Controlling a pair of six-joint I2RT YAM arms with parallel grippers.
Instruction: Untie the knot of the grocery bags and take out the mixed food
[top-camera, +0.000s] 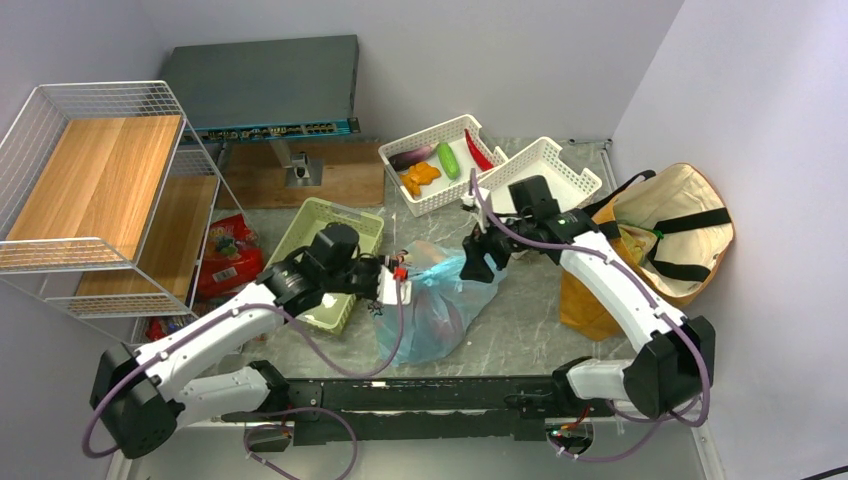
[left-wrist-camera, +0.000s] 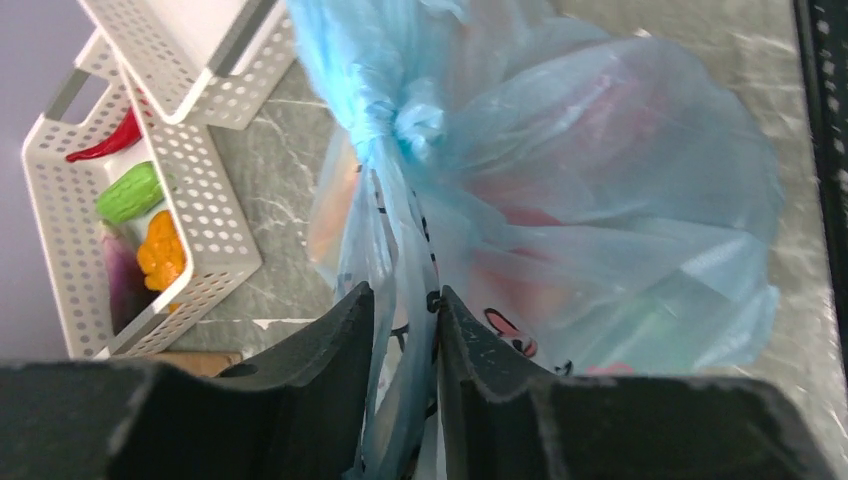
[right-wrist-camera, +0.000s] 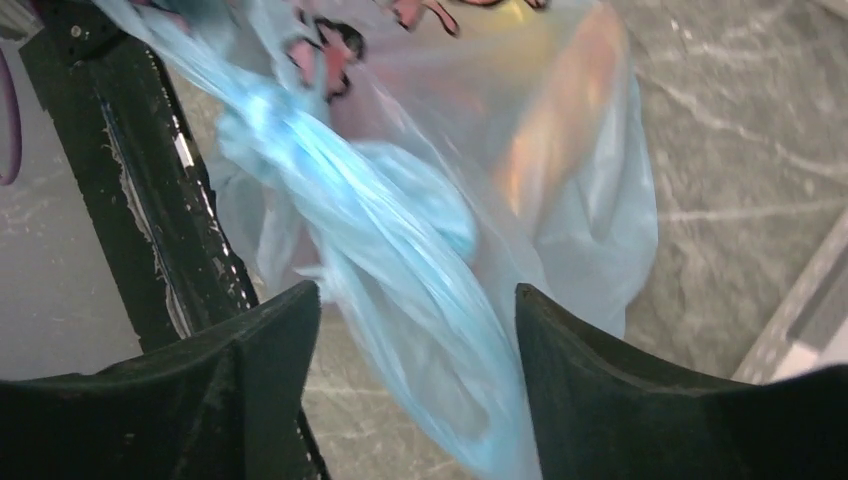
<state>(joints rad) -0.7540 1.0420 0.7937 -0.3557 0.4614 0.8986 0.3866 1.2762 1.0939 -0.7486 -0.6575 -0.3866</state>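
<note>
The light-blue bag (top-camera: 440, 295) lies mid-table (top-camera: 520, 335), its knot (left-wrist-camera: 420, 120) tied, hemmed by a green basket (top-camera: 325, 235) on its left and white baskets (top-camera: 440, 165) beyond, with bare table between it and the canvas tote (top-camera: 680, 215) on the right. The left fingers (left-wrist-camera: 340, 340) stand narrow, a taut strand below the knot touching both; whether it is clamped I cannot tell. The right fingers (right-wrist-camera: 590, 350) stand wide, a twisted strand passing loosely between them

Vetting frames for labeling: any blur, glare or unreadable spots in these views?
Right wrist: light-blue plastic bag smeared by motion blur, gripper fingers sharp. Left wrist: knot in focus, contents only tinted shapes through the film. Top external: even light, soft shadows, no hard glare.
</note>
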